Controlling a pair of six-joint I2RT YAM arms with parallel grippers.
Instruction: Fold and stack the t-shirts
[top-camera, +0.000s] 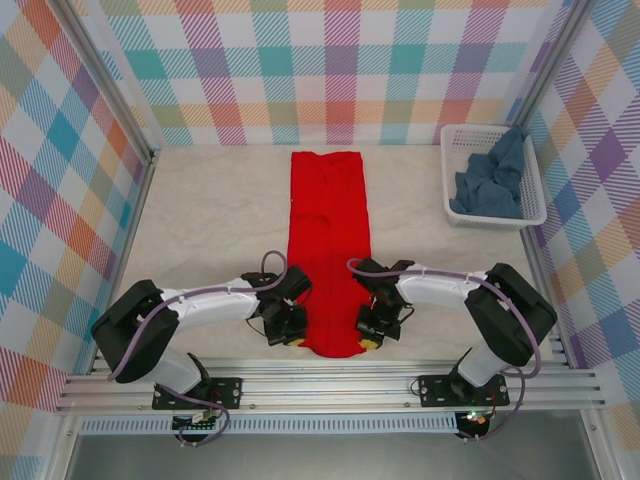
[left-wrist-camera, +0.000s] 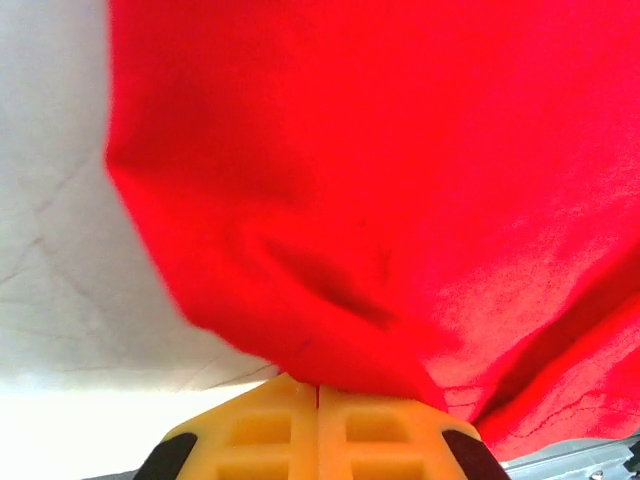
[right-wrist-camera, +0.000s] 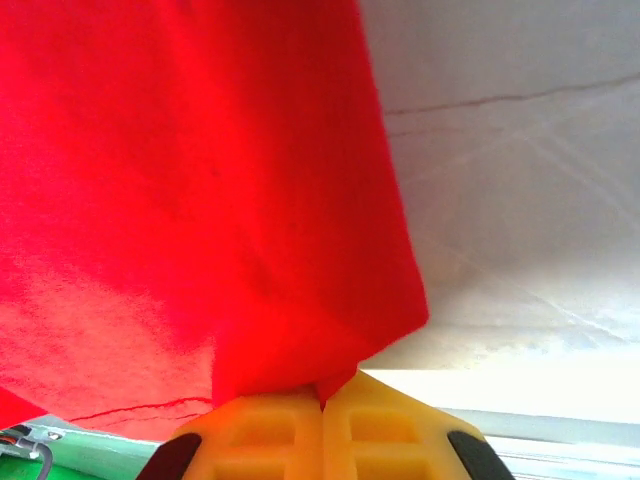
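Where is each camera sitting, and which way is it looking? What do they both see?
Top camera: high above and behind the robot, looking down at the table, red t-shirt and basket holding the blue-grey t-shirt; left arm and right arm show.
Left wrist camera: on the left arm, looking along the left gripper; yellow fingers pinch red cloth.
Right wrist camera: on the right arm, looking along the right gripper, pinching likewise.
Shared: both wrist views see the red t-shirt and table.

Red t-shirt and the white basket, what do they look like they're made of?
Red t-shirt: soft matte cloth, possibly cotton knit; it creases and drapes in loose folds. Basket: probably rigid moulded plastic, plain white; its thin lattice walls hold a straight shape.
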